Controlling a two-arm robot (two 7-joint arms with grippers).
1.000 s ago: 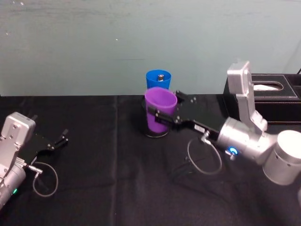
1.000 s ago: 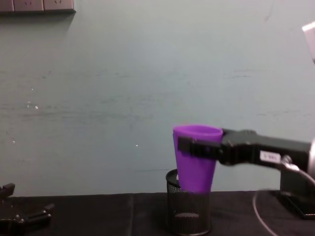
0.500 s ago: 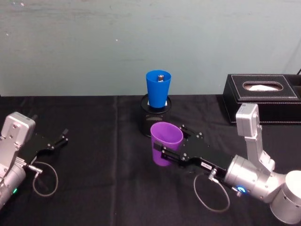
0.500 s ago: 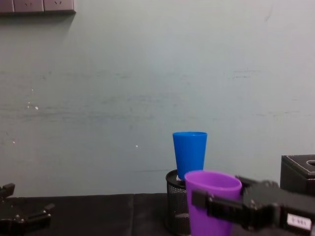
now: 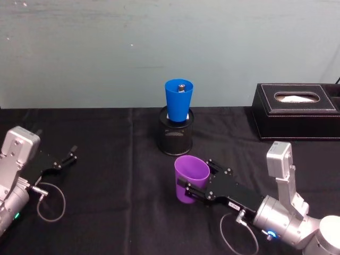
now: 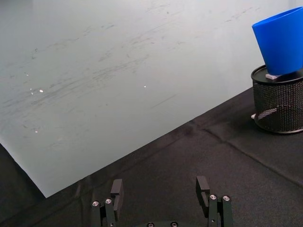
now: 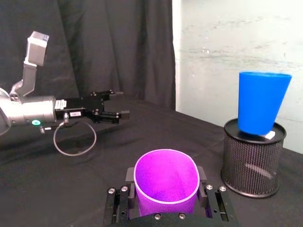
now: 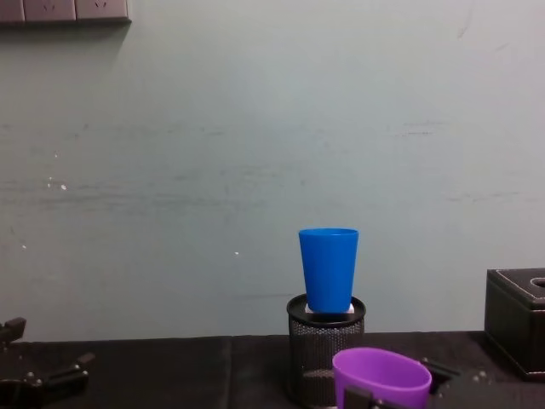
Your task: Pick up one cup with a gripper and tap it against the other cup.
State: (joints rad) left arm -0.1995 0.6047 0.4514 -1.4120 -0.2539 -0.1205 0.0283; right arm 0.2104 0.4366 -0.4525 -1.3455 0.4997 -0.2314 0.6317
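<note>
The purple cup is held upright in my right gripper, whose black fingers are shut on its sides, low over the black cloth. In the right wrist view the purple cup sits between the fingers. The blue cup stands on a black wire-mesh holder farther back, well apart from the purple cup. The chest view shows the blue cup above and behind the purple cup. My left gripper rests open at the far left, with nothing in it.
A black tissue box stands at the back right by the wall. Black cloth covers the table. The green-grey wall runs close behind the mesh holder.
My right gripper has drawn the purple cup back from the blue cup, toward me, and lowered it near the cloth. The left arm has not moved.
</note>
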